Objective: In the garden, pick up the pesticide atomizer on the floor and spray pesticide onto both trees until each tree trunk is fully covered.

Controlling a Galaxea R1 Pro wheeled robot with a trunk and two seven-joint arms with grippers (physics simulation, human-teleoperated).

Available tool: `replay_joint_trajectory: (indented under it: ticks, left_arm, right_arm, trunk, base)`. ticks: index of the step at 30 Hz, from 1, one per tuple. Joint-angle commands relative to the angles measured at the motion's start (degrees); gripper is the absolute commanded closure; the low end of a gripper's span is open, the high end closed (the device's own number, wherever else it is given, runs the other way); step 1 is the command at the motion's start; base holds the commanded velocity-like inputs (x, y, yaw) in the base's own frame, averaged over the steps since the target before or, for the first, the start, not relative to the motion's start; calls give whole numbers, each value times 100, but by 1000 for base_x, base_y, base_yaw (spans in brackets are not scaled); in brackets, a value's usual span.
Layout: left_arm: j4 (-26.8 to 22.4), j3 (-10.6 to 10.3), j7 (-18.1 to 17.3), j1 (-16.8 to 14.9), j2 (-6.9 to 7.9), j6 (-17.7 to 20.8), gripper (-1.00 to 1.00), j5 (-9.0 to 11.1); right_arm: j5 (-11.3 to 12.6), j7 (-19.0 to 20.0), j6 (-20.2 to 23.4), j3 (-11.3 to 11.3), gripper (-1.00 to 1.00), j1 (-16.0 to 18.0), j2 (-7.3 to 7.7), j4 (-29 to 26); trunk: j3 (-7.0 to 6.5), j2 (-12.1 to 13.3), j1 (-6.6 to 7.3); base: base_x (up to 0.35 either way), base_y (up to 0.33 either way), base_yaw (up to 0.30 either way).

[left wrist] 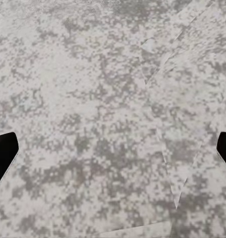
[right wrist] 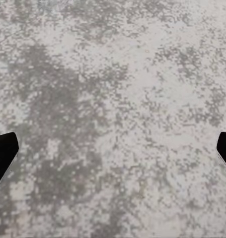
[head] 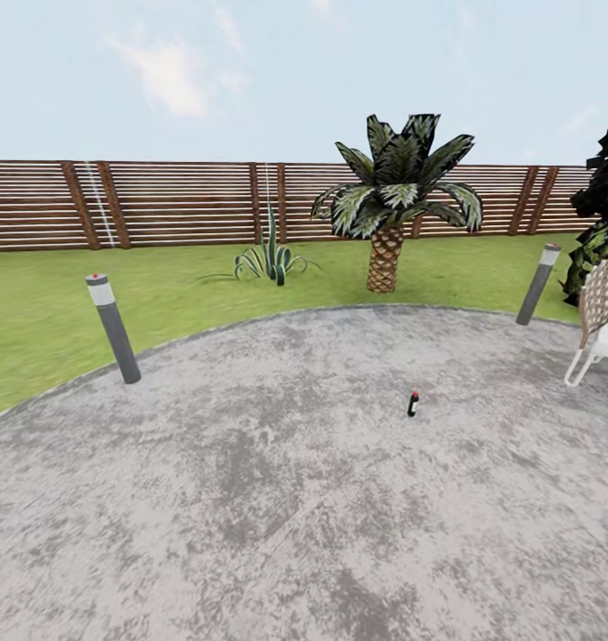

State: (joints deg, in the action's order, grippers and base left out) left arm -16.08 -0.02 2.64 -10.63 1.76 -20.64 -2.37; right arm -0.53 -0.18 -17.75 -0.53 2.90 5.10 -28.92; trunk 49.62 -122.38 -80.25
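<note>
**Atomizer stands far off on the patio**

The pesticide atomizer (head: 413, 403), a small dark bottle with a red cap, stands upright on the grey stone patio (head: 250, 499), ahead and slightly right, short of the lawn (head: 36, 320). Left gripper (left wrist: 113, 148) and right gripper (right wrist: 113, 148) both hang over bare stone, jaws spread wide, holding nothing. Risk: a hasty approach could topple so slim a bottle.

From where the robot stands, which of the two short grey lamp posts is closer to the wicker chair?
The lamp post at the right, on the patio's far edge beside the white wicker chair. The other lamp post stands far off at the left.
</note>
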Motion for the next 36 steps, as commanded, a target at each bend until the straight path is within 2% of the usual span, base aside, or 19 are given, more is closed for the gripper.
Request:
replay_joint_trajectory:
  ticks: [1, 24, 36]
  left_arm:
    - [0, 2, 0, 0, 0, 0, -100, 0]
    - [0, 3, 0, 0, 0, 6, -100, 0]
    - [0, 7, 0, 0, 0, 2, -100, 0]
  right_arm:
    - [0, 0, 0, 0, -100, 0, 0, 0]
    - [23, -6, 0, 8, -100, 0, 0, 0]
    - [26, -7, 0, 9, -100, 0, 0, 0]
  trunk:
    - [0, 0, 0]
    - [0, 0, 0]
    - [0, 0, 0]
  base:
    - [338, 0, 0]
    - [338, 0, -4]
    - [338, 0, -215]
